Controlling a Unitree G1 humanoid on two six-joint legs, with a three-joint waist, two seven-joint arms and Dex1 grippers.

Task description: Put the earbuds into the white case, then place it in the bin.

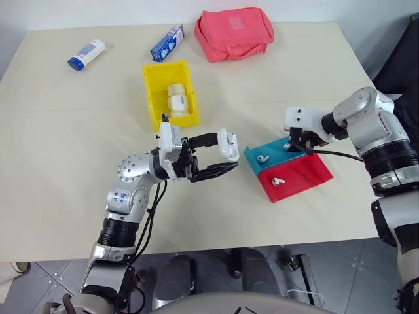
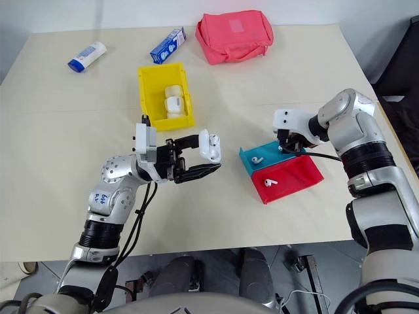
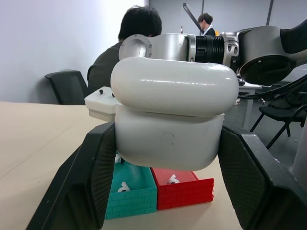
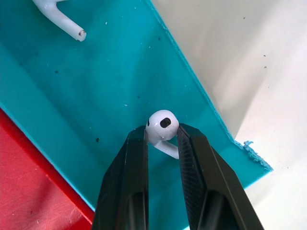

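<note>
Gripped in the left tool (image 1: 222, 159), the white case (image 1: 228, 144) is held beside the teal tray (image 1: 262, 152), where one earbud (image 4: 162, 125) is pinched by the right tool (image 4: 162, 139); seemingly none is loaded yet.

Office or lab room set up for robot testing. Large beige table (image 1: 78, 163) holds staged props: yellow bin (image 1: 171, 93), blue tray (image 1: 272, 157) and red tray (image 1: 294, 176) side by side, red pouch (image 1: 234, 33), small blue carton (image 1: 167, 43), white tube with a blue cap (image 1: 86, 53). Left wrist view shows one person (image 3: 129, 43) seated and one standing in the background, black office chairs (image 3: 69, 86), another desk (image 3: 249, 88), plain pale walls (image 3: 48, 38). Grey tiled floor (image 1: 340, 261) under the table.
</note>
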